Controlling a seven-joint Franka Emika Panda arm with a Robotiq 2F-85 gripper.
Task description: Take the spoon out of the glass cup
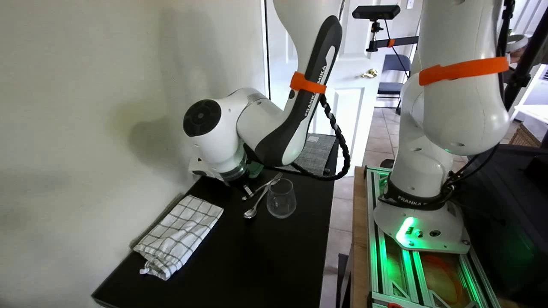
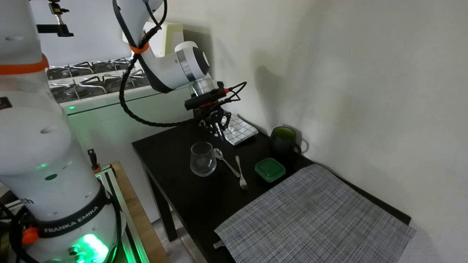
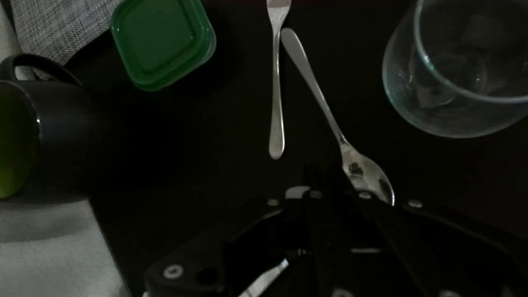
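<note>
You are holding the hand (image 2: 220, 134) above the black surface (image 1: 257, 265), and its fingers are sitting close together, making the opening narrow. The spoon (image 3: 365, 171) is lying on the surface, outside the glass (image 1: 281, 199). In the wrist view you are seeing the spoon's bowl just beside the fingertips, with part of the hand hiding the bowl's tip, while its handle is slanting away toward the fork (image 3: 276, 95). The handle's end is resting right beside the fork's neck; you are not getting a clear enough look to tell whether they are touching. The glass is standing upright near the spoon, so the spoon is lying between glass and fork.

Past the fork, a box (image 2: 270, 169) with a green lid is sitting just beside a dark mug (image 2: 281, 146) whose inside is showing green. The mug is standing upright near the wall (image 2: 365, 91). A grey placemat (image 2: 318, 219) is covering one end of the surface, and a white checked cloth (image 1: 182, 235) is lying folded toward the other end, along the wall.

In both exterior views, the white arm (image 1: 261, 126) is bending down over the surface, with orange bands (image 1: 308, 84) circling it. Its base (image 1: 428, 239) is glowing green on one side. In an exterior view, a stove (image 2: 80, 91) is standing behind the arm.
</note>
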